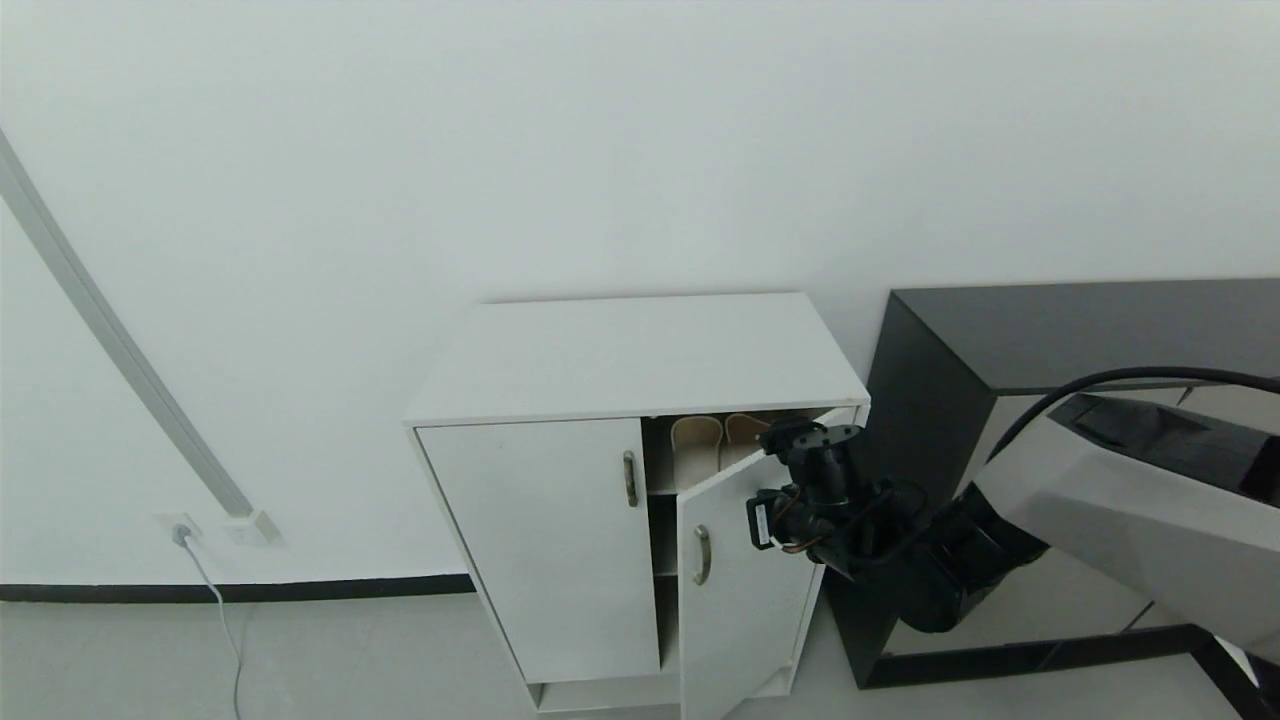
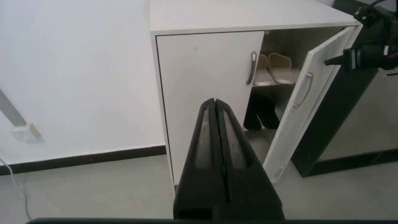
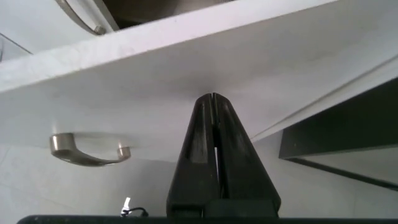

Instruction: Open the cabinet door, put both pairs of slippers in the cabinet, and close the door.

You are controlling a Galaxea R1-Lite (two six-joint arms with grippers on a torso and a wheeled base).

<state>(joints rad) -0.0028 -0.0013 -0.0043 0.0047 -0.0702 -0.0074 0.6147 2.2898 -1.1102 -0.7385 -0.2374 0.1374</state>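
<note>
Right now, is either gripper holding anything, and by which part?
Nothing held. The right gripper, shut, points at the open door; the left gripper, shut, is empty.

Prob. a home entryway, or a mock-up of one: low white two-door wooden cabinet [image 1: 540, 540] w/ beige slippers [image 1: 697, 440] on its shelf, against plain white wall [image 1: 600, 150]. Black skirting strip [image 1: 300, 588], white wall socket [image 1: 180, 528] w/ cable [image 1: 225, 620], glossy black sideboard [image 1: 1000, 330] just beside the cabinet.

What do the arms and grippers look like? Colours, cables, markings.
The left gripper and right gripper have matte black fingers tapering to a narrow wedge. The right arm has a light grey shell, black wrist joints, a black cable arching over it and a small white label at the wrist.
</note>
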